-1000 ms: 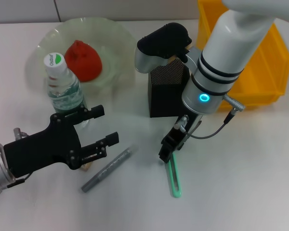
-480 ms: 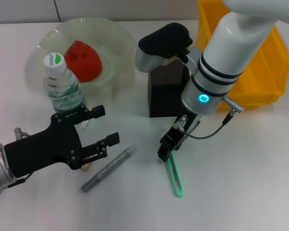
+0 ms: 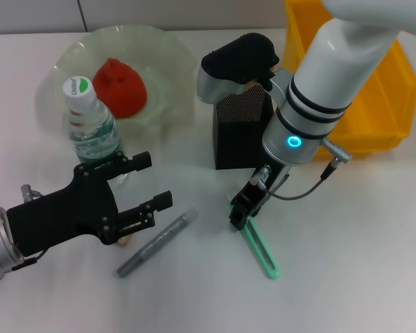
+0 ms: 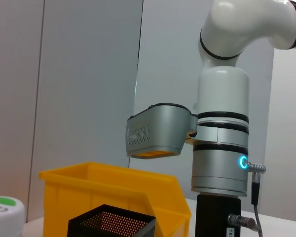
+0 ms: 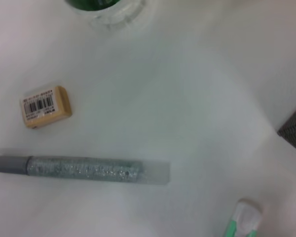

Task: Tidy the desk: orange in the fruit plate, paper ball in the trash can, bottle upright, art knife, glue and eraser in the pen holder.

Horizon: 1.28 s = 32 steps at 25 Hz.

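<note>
My right gripper is low over the desk in front of the pen holder, shut on the upper end of the mint-green art knife. The knife's other end rests on the desk, and its white tip shows in the right wrist view. The grey glittery glue lies left of the knife. The tan eraser lies beside the glue. My left gripper hovers open above the eraser. The bottle stands upright. The orange sits in the fruit plate. The paper ball is out of view.
The yellow trash can stands at the back right, close behind the right arm. The pen holder also shows in the left wrist view, with the trash can behind it.
The knife's free end has swung to the right while its upper end stays at my right gripper. The left arm has not moved.
</note>
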Motion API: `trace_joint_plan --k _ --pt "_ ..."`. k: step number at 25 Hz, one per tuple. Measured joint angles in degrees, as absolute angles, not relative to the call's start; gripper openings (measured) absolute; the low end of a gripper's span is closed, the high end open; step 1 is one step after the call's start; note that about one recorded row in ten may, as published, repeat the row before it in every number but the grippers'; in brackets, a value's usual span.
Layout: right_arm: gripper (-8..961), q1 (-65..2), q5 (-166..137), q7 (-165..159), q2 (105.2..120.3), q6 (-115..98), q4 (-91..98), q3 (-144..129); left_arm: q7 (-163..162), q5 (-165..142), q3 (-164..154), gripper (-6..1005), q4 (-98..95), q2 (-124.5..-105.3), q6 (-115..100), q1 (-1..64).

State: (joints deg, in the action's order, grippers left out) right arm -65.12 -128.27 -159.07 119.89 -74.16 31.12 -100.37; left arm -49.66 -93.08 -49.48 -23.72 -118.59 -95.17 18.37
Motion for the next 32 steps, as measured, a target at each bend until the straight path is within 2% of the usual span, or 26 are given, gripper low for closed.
trace_joint_plan --k 32 --pt "303 -65.7 -128.6 -159.0 119.88 -75.9 31.6 -100.4 -48.3 -93.1 -49.5 675 -22.9 -118.64 -95.2 18.7"
